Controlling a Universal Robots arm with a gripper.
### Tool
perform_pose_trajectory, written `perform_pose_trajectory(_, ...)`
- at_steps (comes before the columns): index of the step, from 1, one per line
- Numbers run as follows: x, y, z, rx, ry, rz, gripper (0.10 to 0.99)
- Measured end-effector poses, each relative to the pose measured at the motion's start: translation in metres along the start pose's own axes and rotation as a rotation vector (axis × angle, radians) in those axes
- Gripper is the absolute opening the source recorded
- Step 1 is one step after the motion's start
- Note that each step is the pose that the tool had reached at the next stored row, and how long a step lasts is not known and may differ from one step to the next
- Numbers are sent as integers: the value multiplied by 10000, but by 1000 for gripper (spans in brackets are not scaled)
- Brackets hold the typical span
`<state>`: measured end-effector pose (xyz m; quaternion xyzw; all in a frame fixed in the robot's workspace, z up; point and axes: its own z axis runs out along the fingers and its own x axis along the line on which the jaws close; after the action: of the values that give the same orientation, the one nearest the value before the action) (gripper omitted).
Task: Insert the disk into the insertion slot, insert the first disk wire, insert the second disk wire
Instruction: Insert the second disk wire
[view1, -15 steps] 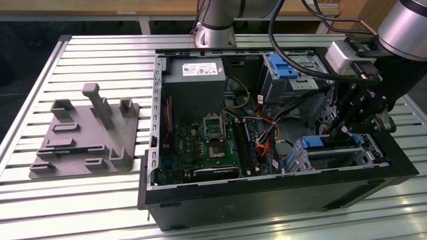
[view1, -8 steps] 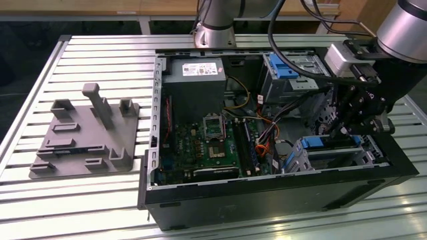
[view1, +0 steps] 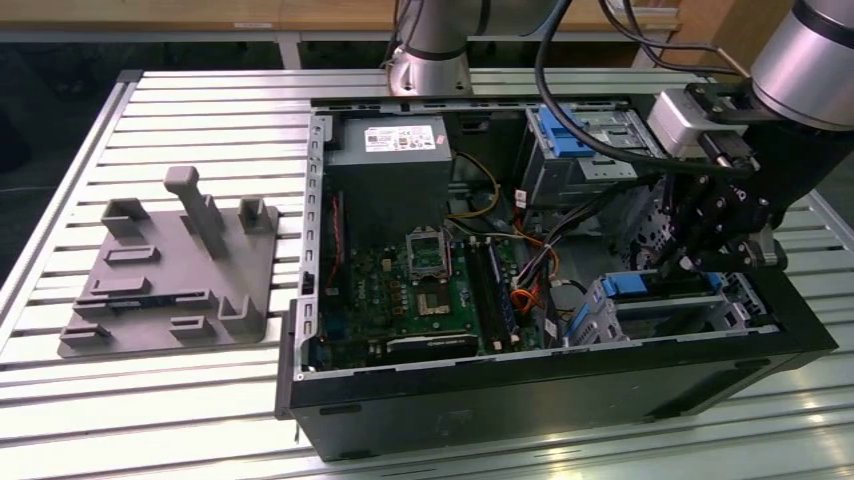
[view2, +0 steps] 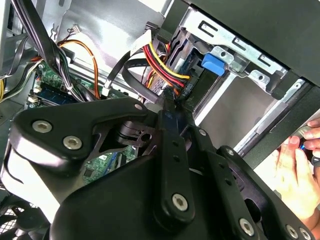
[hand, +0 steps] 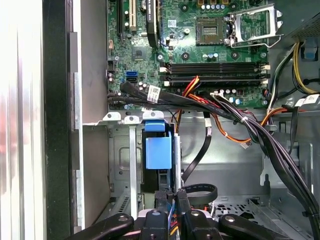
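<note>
Hovering hand (hand: 170, 199) just beside seated disk (hand: 157, 152).

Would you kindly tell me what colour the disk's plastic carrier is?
Bright blue; the carrier shows best in the first wrist view.

Exterior view: diffuse light from above is shown, and broad glare is returned by the slatted metal surface (view1: 187, 400), strongest along its near edge. The interior of the computer case (view1: 534, 390) is left comparatively dim, and its black outer wall is rendered with little detail. First wrist view: the motherboard (hand: 200, 45) is evenly and brightly lit, whereas the strip of surface (hand: 20, 125) beyond the case wall is washed out to near white. Second wrist view: soft highlights are carried on the black linkage of the pincer (view2: 167, 100), the bare sheet metal behind it is brightly lit, and a person's hand (view2: 295, 175) at the frame edge is overexposed and pale.
</note>
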<state>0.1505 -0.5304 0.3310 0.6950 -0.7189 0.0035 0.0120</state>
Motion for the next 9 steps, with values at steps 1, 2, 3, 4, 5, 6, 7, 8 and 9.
perform_pose_trajectory(1, 0, 0, 1, 2, -1, -1, 196)
perform_pose_trajectory(2, 0, 0, 1, 3, -3, -2, 196)
perform_pose_trajectory(3, 0, 0, 2, 3, -3, -3, 196)
perform_pose_trajectory(4, 0, 0, 1, 3, -4, -4, 196)
perform_pose_trajectory(5, -1, 0, 2, 4, -5, -5, 196)
perform_pose_trajectory(6, -1, 0, 2, 3, -6, -6, 196)
perform_pose_trajectory(7, -1, 0, 1, 3, -8, -6, 196)
perform_pose_trajectory(8, 0, 0, 1, 3, -10, -7, 196)
perform_pose_trajectory(9, 0, 0, 0, 3, -14, -8, 196)
